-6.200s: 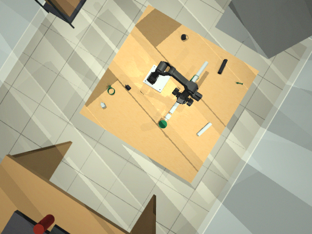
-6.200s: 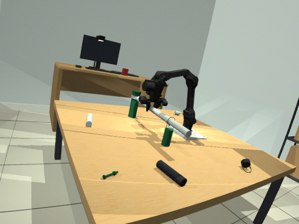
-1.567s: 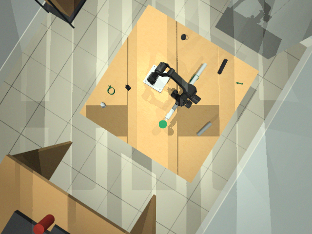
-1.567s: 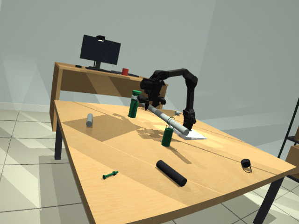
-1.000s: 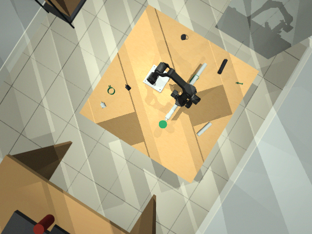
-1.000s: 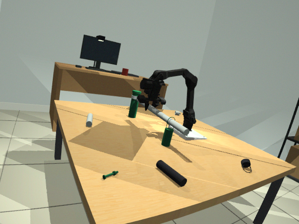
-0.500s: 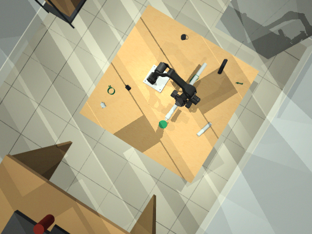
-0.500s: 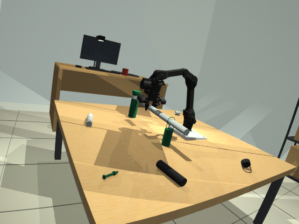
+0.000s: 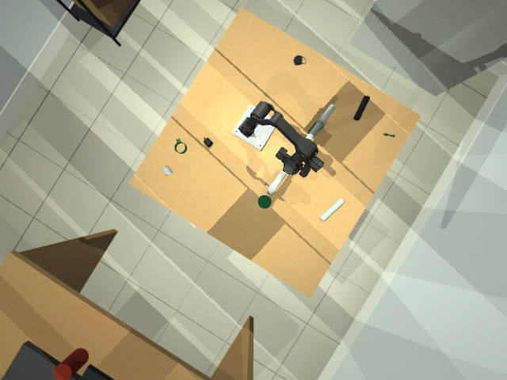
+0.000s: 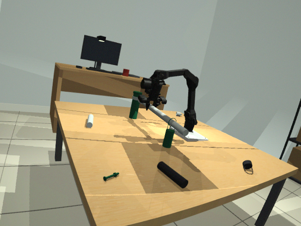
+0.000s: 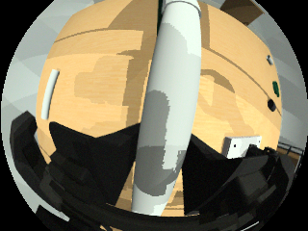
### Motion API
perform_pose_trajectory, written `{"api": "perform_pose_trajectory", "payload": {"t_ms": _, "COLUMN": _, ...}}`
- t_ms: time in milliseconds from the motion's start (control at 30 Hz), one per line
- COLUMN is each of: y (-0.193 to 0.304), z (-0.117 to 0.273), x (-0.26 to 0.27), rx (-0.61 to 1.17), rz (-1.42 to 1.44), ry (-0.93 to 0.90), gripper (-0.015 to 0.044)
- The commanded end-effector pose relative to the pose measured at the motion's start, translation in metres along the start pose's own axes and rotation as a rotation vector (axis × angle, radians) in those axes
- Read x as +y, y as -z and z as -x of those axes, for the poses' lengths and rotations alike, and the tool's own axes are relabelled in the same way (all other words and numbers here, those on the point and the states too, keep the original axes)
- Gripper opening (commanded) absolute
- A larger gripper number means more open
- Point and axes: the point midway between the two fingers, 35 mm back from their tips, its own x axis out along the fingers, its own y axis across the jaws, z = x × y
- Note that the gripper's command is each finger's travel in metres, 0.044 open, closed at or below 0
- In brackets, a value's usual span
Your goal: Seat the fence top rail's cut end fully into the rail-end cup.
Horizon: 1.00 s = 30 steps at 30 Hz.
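My gripper [image 9: 291, 166] [image 10: 151, 106] [image 11: 163, 129] is shut on the long grey-white rail [image 9: 277, 182] [image 10: 179, 128] [image 11: 177, 63], near its post end. The rail slopes up towards the green big post [image 9: 264, 202] [image 10: 133, 111]. A light brace band [image 10: 135, 98] sits just under the post cap [image 10: 137, 92]. The rail-end cup [image 9: 270, 191] [image 11: 181, 7] is at the rail's far end, in line with it; how deep the end sits inside I cannot tell. The rail's other end passes through the thin wire loop [image 10: 172, 118] above the short green post [image 10: 168, 138].
A white tube [image 9: 332, 210] [image 10: 90, 120] [image 11: 50, 94], a black tube [image 9: 361, 108] [image 10: 172, 174], a green bolt [image 9: 389, 134] [image 10: 111, 176] and a black loop cap [image 9: 298, 60] [image 10: 247, 164] lie on the table. A black block [image 9: 207, 142] and a grey piece [image 9: 167, 170] [image 10: 178, 114] lie beyond the arm's base.
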Motion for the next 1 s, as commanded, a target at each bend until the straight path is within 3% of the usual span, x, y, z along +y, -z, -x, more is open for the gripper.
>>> {"api": "perform_pose_trajectory", "payload": {"t_ms": 0, "y": -0.008, "z": 0.005, "x": 0.003, "rx": -0.013, "rz": -0.009, "ry": -0.017, "gripper": 0.0}}
{"api": "perform_pose_trajectory", "payload": {"t_ms": 967, "y": -0.022, "z": 0.0, "x": 0.007, "rx": -0.015, "rz": -0.009, "ry": -0.018, "gripper": 0.0}}
